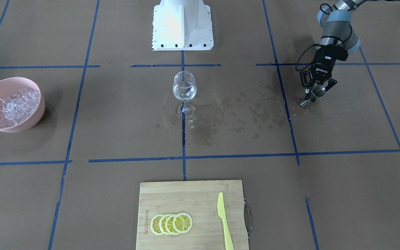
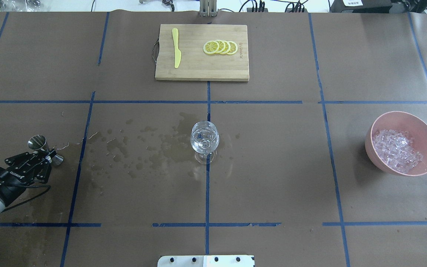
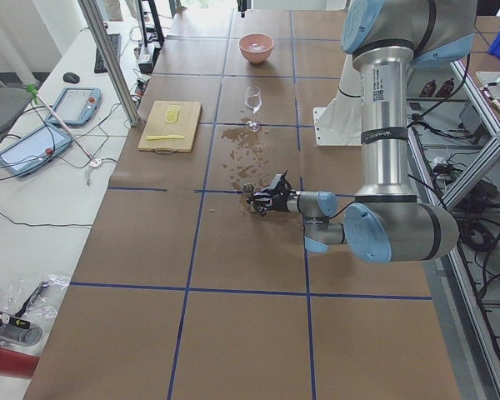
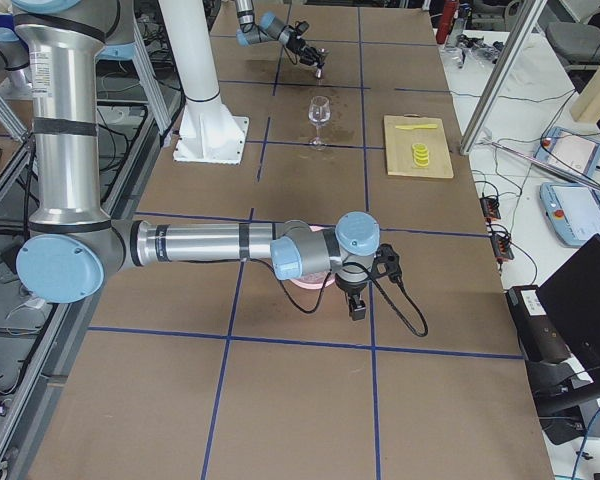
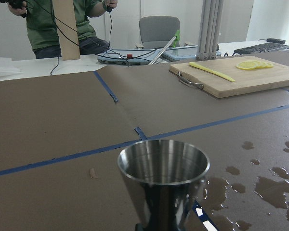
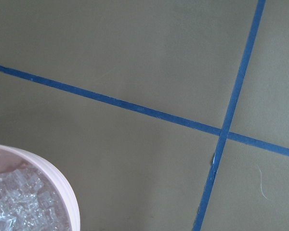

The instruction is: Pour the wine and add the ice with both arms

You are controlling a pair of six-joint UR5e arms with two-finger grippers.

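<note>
At the table's centre stands one stemmed glass [image 2: 205, 141], clear and round-bowled, with a little colourless wine [image 1: 184, 93] in its bottom. Dark wet patches [image 2: 143, 148] blotch the brown paper between it and the left gripper [image 2: 46, 152]. That gripper's two black fingers are clamped on the narrow waist of one jigger [image 2: 39, 142]. It is polished steel, hourglass-shaped, and held tilted low over the table's left end. Its upper cup looks empty in the wrist view.

Far to the right sits one smooth pink bowl [image 2: 410, 120] heaped with ice [image 2: 397, 150] — many small glassy cubes. The right arm [image 4: 200, 243] reaches over that bowl and covers most of it in the side view. The right gripper [image 4: 356, 305] hangs at the bowl's edge — its fingers are spread.

On the far side lies one bamboo board [image 2: 198, 66] with a metal handle, carrying four overlapping lemon slices [image 2: 221, 47] and one yellow knife [image 2: 176, 52]. One person [image 5: 62, 24] stands beyond the table.
</note>
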